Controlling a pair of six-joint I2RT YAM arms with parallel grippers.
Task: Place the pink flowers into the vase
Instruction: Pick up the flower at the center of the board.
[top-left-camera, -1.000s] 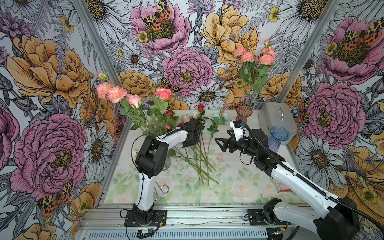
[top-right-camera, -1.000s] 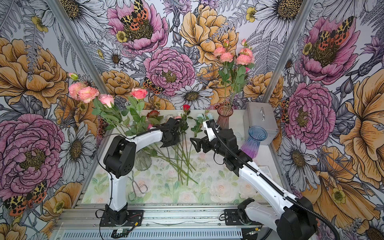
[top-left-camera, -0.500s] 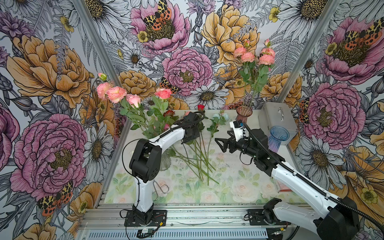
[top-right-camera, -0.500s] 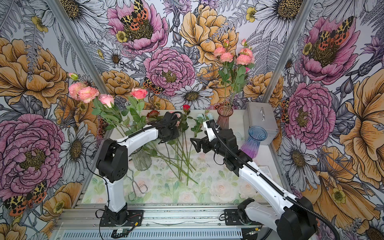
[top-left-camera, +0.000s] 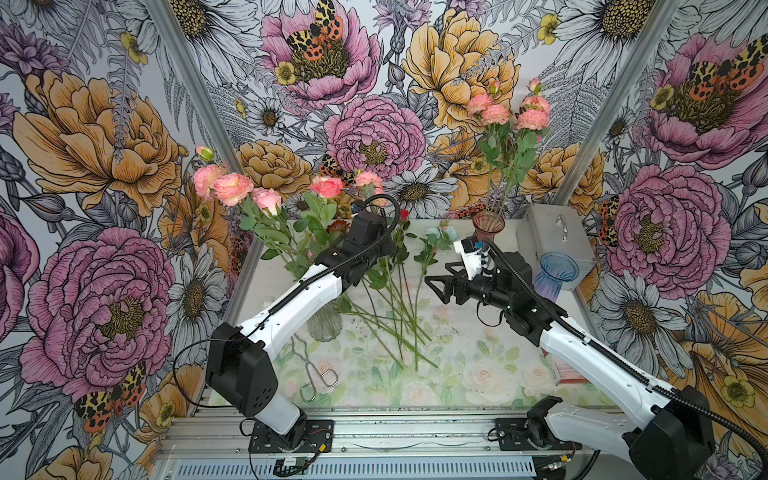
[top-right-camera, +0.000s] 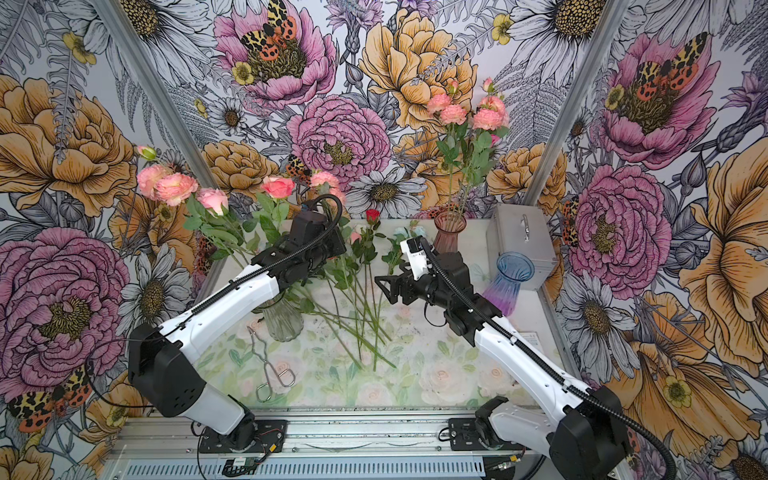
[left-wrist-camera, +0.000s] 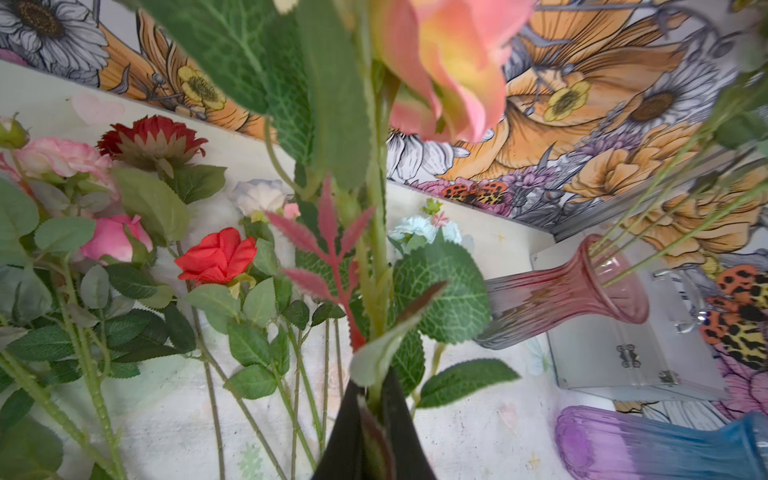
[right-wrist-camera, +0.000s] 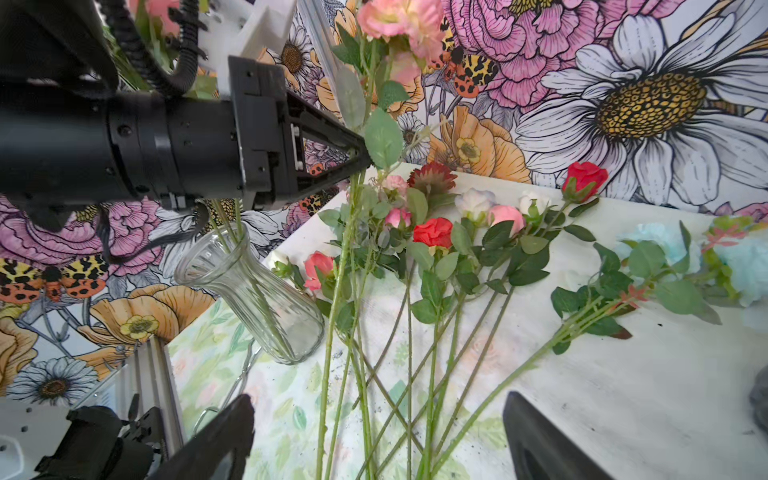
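Observation:
My left gripper is shut on the green stem of a pink flower, holding it upright above the flowers lying on the table. In the right wrist view its tip pinches the stem below the pink blooms. A clear glass vase stands under the left arm and holds several pink flowers. A pink glass vase at the back holds more pink flowers. My right gripper hangs open over the loose stems, touching nothing.
Red, white, pale blue and pink flowers lie spread across the table's middle. A blue-purple vase and a metal box stand at the back right. Metal tongs lie near the front left, a small red-edged card at the right.
The left arm's elbow has swung down toward the front while its gripper carried the stem well up and back. The right arm has stayed in place.

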